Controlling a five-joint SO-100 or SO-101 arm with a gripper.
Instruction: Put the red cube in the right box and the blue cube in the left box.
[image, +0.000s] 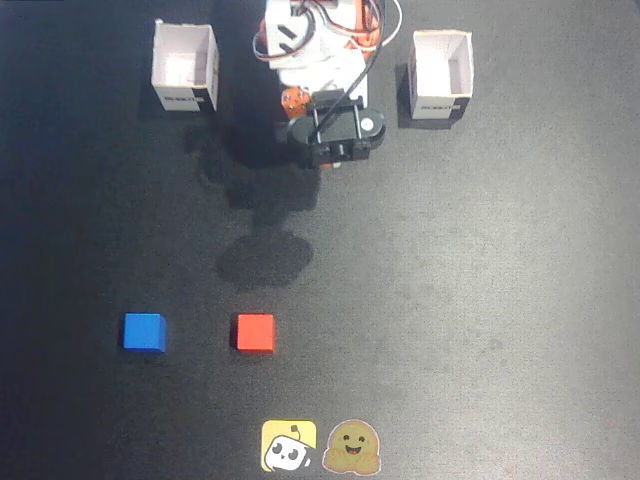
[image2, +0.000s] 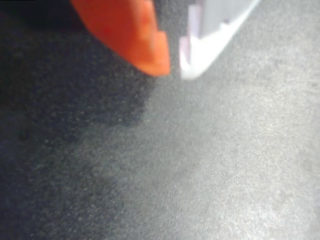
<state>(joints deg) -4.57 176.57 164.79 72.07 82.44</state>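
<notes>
On the dark table (image: 480, 300) in the fixed view, the blue cube (image: 145, 331) sits at lower left with the red cube (image: 255, 332) near it to its right, the two apart. Two open white boxes stand at the top, one on the left (image: 185, 66) and one on the right (image: 440, 76), with the arm (image: 325, 70) folded between them, well apart from both cubes. In the wrist view, the pincer (image2: 173, 70) holds nothing, its orange finger (image2: 135, 35) and white finger (image2: 215, 35) narrowly apart above bare table.
</notes>
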